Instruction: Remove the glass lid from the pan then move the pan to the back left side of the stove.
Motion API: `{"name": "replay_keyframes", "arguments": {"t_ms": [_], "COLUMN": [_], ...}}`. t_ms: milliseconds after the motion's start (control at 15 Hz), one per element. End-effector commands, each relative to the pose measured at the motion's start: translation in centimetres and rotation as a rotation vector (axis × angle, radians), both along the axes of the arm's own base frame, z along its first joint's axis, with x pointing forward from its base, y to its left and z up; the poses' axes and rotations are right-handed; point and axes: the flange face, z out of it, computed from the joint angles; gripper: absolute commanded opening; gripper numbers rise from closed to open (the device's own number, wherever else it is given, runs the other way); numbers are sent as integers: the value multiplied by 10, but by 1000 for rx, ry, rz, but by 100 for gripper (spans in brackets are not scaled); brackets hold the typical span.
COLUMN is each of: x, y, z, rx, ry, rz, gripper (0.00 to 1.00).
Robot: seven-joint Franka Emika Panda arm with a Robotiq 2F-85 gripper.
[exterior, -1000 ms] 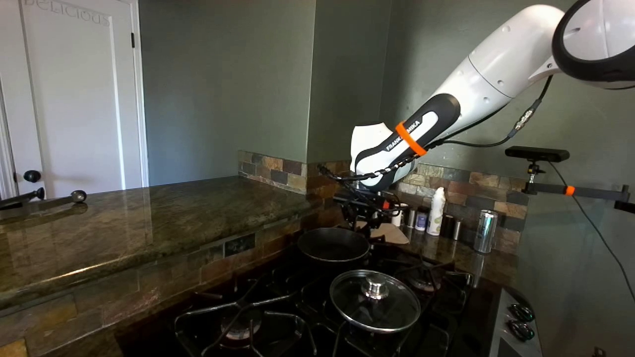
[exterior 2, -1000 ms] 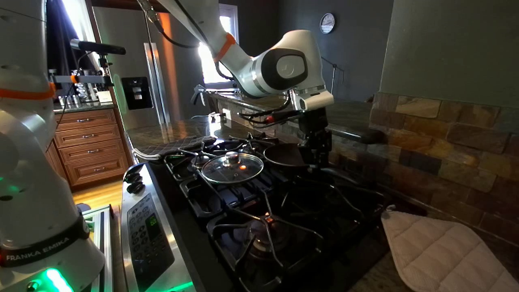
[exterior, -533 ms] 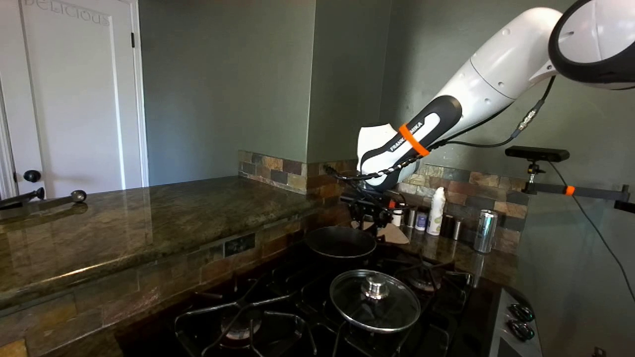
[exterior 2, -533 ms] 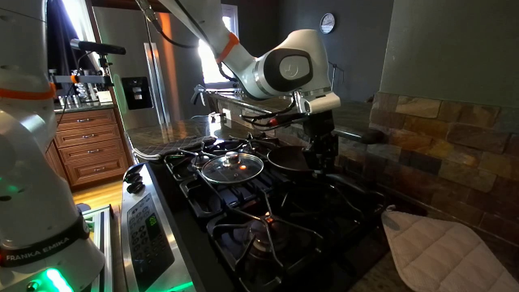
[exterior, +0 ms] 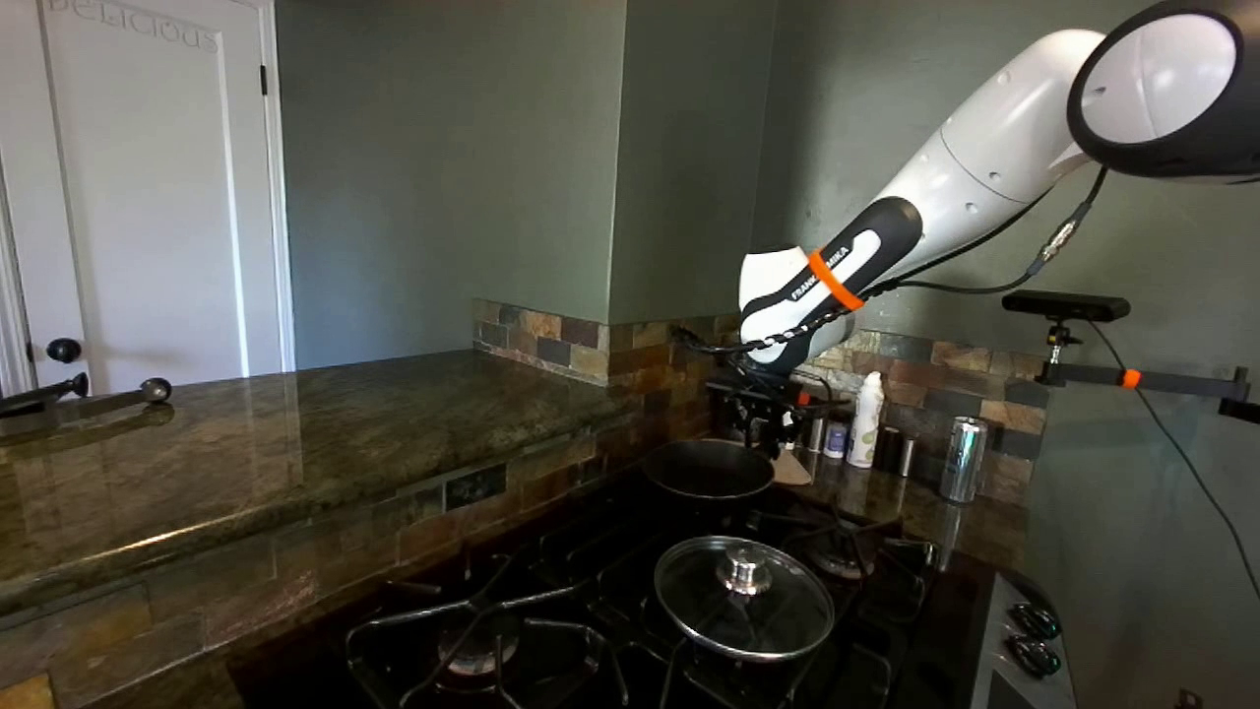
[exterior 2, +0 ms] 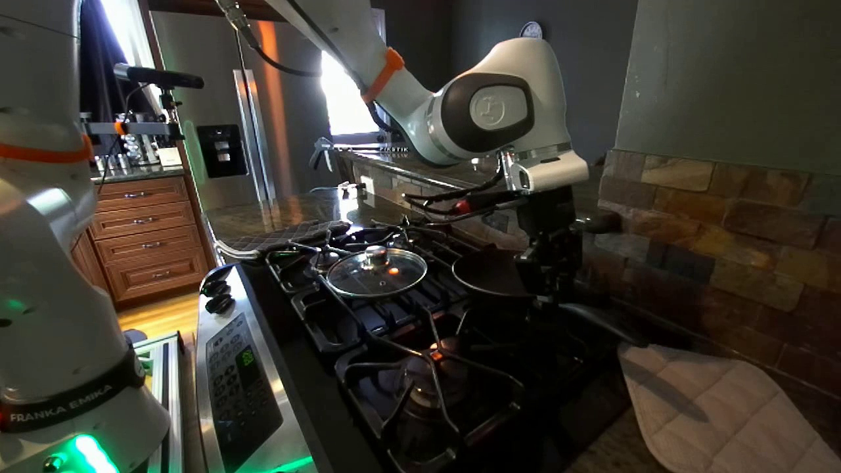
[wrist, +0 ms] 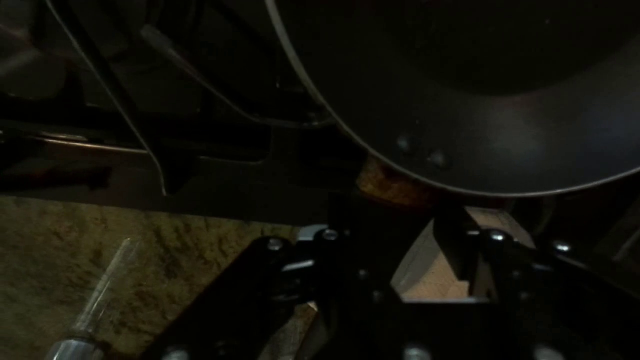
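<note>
- The end effector point(wrist: 393, 218) is right on it, pinching the pan point(exterior: 709, 469) by its handle point(exterior 2: 604, 320), close up to where the two join, and the wrist view shows it nicely.
- The pan itself is over the far part of the stove point(exterior: 945, 630) in an exterior view, near the tiled wall point(exterior: 664, 404); whether it touches the grates point(exterior: 479, 604), I cannot tell.
- And the lid point(exterior: 745, 615) is off! It lies over the grates, knob point(exterior: 745, 571) up, nearer than the pan in that view, close to it yet clearly apart.
- In an exterior view, the lid takes the left, the pan the right, and the handle points out to the potholder point(exterior 2: 723, 407) at the near right.
- That potholder lies flat on the counter point(exterior 2: 611, 450), and from this angle the handle's tip just overlaps its far edge.
- The white arm point(exterior: 970, 167) slants in from the right in an exterior view, an orange band point(exterior: 833, 282) wrapped around it.
- Off to the far right, a white bottle point(exterior: 866, 423) and a tall shiny can point(exterior: 963, 460) stand upright, both well apart from the lid.
</note>
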Motion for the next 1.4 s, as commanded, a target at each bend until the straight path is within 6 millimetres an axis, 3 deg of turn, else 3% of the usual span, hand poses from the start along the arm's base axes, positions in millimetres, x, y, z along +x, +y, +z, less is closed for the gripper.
{"name": "replay_keyframes", "arguments": {"t_ms": [0,333,867,1333], "x": [5,9,3,-5], "y": [-15,-27,-25,-37], "z": [-8,-16,-7,-6], "rx": [-23,-35,-34,-56], "ry": [26,39,28,20], "rz": [-17,-38,10,49], "gripper": [22,22,22,22]}}
